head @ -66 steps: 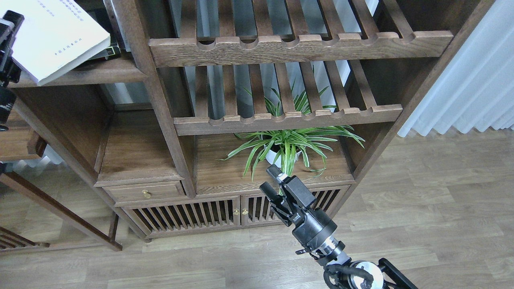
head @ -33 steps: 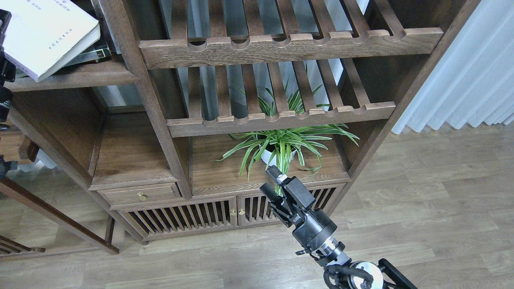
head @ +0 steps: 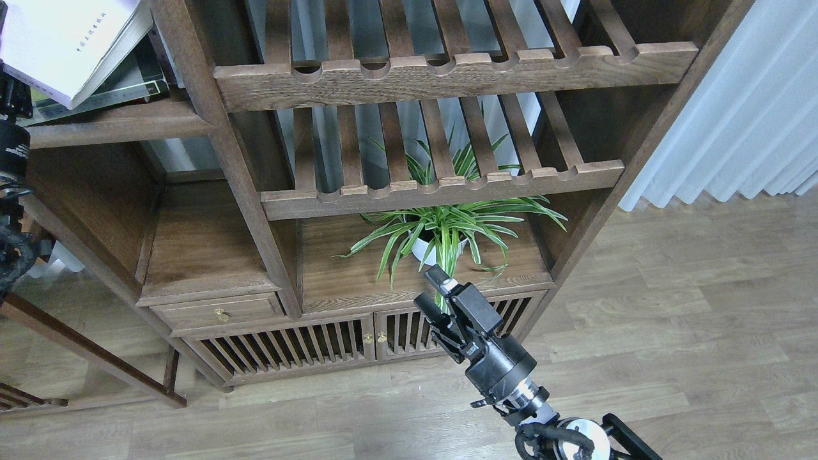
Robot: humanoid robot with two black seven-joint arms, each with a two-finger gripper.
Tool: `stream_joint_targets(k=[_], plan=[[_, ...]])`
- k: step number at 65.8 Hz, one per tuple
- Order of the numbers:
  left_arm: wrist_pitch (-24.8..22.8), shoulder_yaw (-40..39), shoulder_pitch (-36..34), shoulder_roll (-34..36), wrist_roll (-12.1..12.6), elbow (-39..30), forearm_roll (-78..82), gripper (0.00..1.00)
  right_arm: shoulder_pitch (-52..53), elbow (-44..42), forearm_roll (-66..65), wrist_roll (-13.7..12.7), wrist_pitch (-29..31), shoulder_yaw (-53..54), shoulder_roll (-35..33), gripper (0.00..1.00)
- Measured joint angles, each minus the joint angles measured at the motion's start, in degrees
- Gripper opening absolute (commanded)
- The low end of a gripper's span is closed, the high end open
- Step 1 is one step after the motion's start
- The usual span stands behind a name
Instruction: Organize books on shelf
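Note:
A thick white book point(head: 61, 45) lies tilted at the top left, its lower edge over a black book point(head: 131, 83) that lies flat on the dark-brown shelf point(head: 121, 120). My left gripper point(head: 9, 96) sits at the white book's left edge. The frame border cuts it off, so its fingers cannot be told apart. My right gripper point(head: 432, 289) hangs low in front of the bookcase, below the potted plant. It is open with nothing between its fingers. No red book is in view.
Two slatted racks with notched rails point(head: 441, 188) fill the bookcase's middle bay. A green spider plant point(head: 447, 233) in a white pot stands on the board below them. A small drawer point(head: 220, 313) and slatted cabinet doors point(head: 287, 348) lie underneath. White curtains point(head: 748, 108) hang at the right.
The view has shifted, so the bookcase sits further left. The white book has risen and tilted more steeply over the black one. The right gripper has held its pose.

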Motion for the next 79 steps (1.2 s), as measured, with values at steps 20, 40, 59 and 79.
stream_joint_targets(k=[20,40,59,79], plan=[[0.0,0.0,-0.11,-0.05,-2.35,0.22,0.03,0.04,-0.01,0.01,0.0,0.0,0.1,-0.45,0.0,0.98],[0.0,0.0,-0.44,-0.41,-4.59,0.38,0.32,0.06,-0.03,0.03,0.0,0.0,0.12,-0.62,0.0,0.98],[0.0,0.0,0.32,-0.64,-4.56,1.0,0.63,0.26,0.04,0.03,0.0,0.0,0.12,-0.62,0.0,0.98],[-0.04,-2.38,0.22,-2.44,-4.26,6.31,3.92,0.83,0.23,0.02,0.0,0.0,0.12,-0.62,0.0,0.98]])
